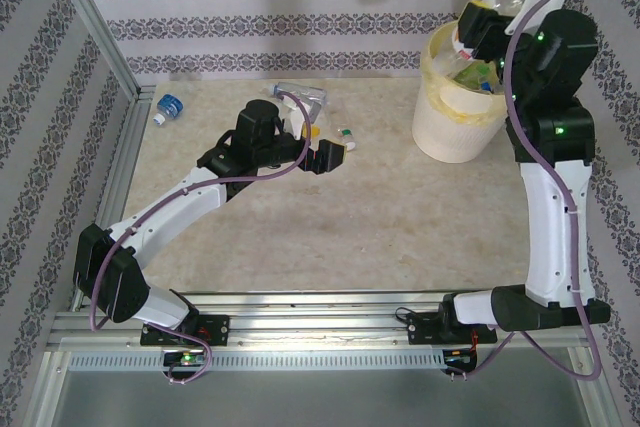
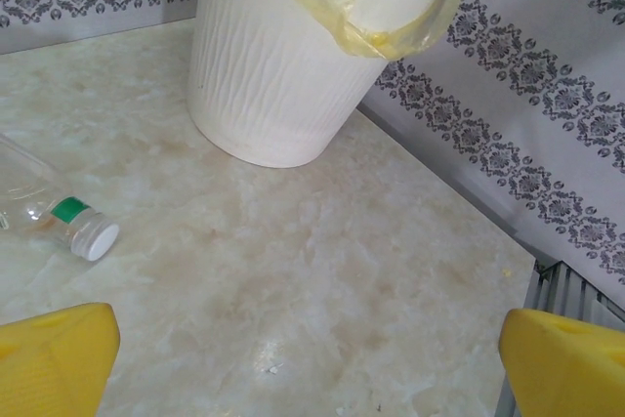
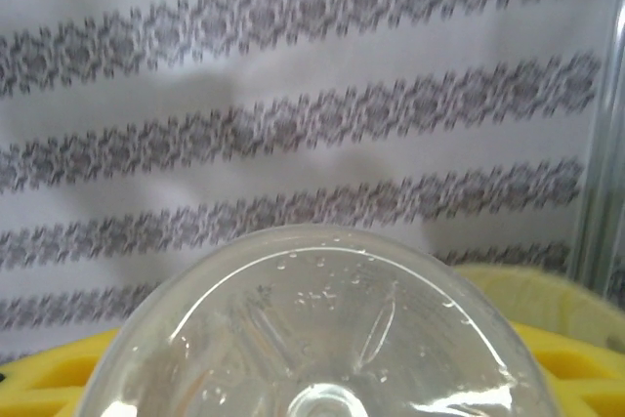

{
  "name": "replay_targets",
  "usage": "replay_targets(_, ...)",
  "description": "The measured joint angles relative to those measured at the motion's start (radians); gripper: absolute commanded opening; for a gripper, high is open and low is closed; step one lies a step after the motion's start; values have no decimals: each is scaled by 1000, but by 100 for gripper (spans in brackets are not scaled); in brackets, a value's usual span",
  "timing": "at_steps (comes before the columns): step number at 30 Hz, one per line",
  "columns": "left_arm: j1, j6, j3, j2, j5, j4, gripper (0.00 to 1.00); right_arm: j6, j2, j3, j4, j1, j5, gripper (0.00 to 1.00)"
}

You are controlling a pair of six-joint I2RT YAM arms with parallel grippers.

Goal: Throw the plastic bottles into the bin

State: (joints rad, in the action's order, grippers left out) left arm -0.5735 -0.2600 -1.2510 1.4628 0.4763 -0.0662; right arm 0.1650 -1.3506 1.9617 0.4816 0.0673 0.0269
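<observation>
While held well above table, spread wide and empty: left gripper. Just beyond its fingers, small clear bottle, green label, white cap, lying flat. Farther off, blue-marked bottle by left rail; crushed clear bottle near back wall. Far right corner, bin, yellow liner, several bottles inside. Above bin's rim, right gripper clamped on round-based clear bottle, base facing wrist camera.

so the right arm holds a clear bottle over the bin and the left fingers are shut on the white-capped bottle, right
No: the left wrist view shows the left fingers open and empty; the white-capped bottle lies on the table ahead of them.
</observation>
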Motion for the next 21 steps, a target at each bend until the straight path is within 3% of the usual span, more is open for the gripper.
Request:
replay_targets(7, 11, -15, 14, 0, -15, 7, 100, -127, 15, -45, -264, 0, 31, 32)
replay_targets(16, 33, -37, 39, 0, -22, 16, 100, -190, -50, -33, -405, -30, 98, 29)
replay_targets(18, 39, -42, 45, 0, -26, 18, 100, -186, -102, 5, -393, -50, 128, 33)
replay_targets(21, 45, -49, 48, 0, -30, 21, 100, -148, -208, 86, -332, -91, 174, 51)
